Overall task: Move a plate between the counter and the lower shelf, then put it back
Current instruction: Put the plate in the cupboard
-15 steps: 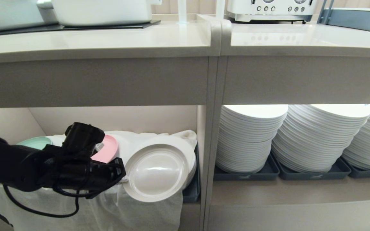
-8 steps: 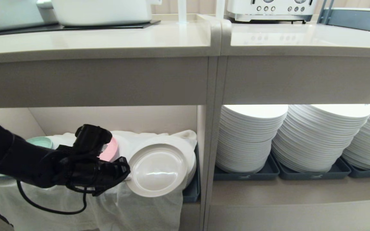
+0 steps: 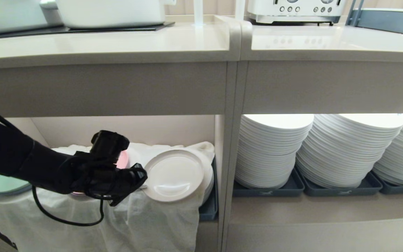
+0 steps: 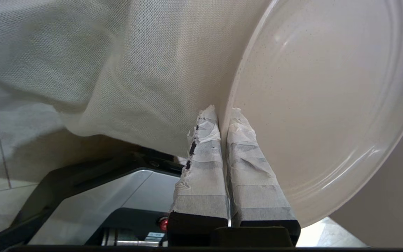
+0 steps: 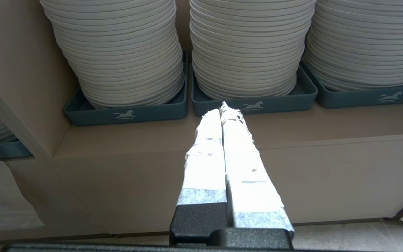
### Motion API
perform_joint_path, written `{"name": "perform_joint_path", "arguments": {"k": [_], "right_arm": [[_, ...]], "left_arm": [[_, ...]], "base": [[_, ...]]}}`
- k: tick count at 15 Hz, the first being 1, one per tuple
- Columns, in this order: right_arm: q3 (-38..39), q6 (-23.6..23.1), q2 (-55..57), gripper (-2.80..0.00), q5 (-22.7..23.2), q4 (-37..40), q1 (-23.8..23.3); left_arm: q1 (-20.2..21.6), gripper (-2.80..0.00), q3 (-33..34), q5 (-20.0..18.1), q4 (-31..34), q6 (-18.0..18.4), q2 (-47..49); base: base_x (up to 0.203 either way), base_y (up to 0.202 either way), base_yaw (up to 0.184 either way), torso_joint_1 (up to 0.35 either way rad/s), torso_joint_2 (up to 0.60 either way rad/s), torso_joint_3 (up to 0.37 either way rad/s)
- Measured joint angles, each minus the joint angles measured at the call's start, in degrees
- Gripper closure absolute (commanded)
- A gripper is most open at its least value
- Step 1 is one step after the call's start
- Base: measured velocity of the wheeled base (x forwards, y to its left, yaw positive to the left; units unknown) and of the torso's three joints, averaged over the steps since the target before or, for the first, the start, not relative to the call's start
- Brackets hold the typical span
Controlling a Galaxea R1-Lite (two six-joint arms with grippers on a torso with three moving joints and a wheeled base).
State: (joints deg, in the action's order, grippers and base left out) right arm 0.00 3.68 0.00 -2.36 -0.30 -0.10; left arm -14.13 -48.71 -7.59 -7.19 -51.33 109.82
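Counts first: you've got three tall stacks of glossy white plates point(image 3: 275, 150) in the right bay, each in its own dark-grey tray point(image 5: 124, 113) with a small horse logo. In the left bay, the lower shelf point(image 3: 117, 127), you see one pink plate point(image 3: 122, 159), one mint-green plate point(image 3: 7, 184), and one white cloth point(image 3: 145, 224) draped over the contents and hanging down the front. Cloth is a fine open weave, thin, wrinkled.

The plate point(image 3: 174, 176): round, glossy cream-beige with tiny dark specks, flat well, low upright rim. It's tilted up on edge with its face toward you, at the front of the lower shelf, over the cloth and in front of a short white stack.

Left gripper point(image 4: 222, 115) has its two paper-taped fingers point(image 4: 205, 164) clamped on the plate's rim, one finger each side of the edge. The arm reaches in from the left.

Right gripper point(image 5: 224, 108) is parked in front of the right bay, taped fingers pressed together, holding nothing.

The counter point(image 3: 117, 42) above is smooth beige, with a black glass panel carrying two white pots point(image 3: 110, 12). A toaster point(image 3: 294, 10) sits on the neighbouring top.
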Motion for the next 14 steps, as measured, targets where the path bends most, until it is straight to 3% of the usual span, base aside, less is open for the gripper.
{"name": "perform_joint_path", "arguments": {"k": [14], "right_arm": [[0.0,0.0,0.0,0.0,0.0,0.0,0.0]], "left_arm": [[-0.3,0.0,-5.0,2.0,0.0,-2.9,6.5]], "base": [[0.0,0.0,0.0,0.0,0.0,0.0]]}}
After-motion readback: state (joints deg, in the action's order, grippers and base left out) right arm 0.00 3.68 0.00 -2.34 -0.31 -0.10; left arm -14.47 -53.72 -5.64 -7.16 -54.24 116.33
